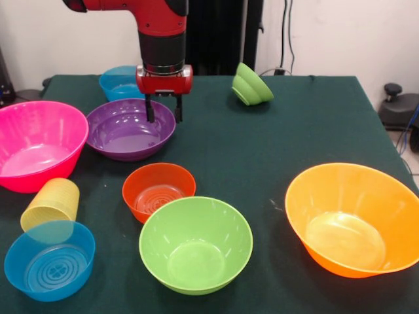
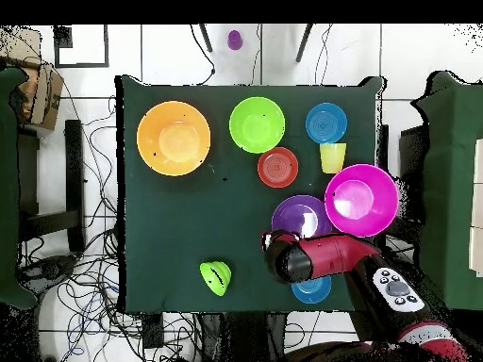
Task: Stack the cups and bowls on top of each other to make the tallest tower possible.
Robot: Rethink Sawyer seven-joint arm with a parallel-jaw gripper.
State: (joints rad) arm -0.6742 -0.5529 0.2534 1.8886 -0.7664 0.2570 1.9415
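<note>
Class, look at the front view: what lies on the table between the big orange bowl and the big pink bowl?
The glossy red-orange plastic bowl and large lime green bowl sit between the big orange bowl and big pink bowl; the overhead view agrees.

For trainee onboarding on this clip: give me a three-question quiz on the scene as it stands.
1. True or false: the gripper hangs over the purple bowl.
2. Which item lies tipped on its side? A) orange bowl B) small green bowl C) red-orange bowl
3. What stands between the pink bowl and the near blue bowl in the front view?

Key: 1 true; 2 B; 3 the yellow cup.
</note>
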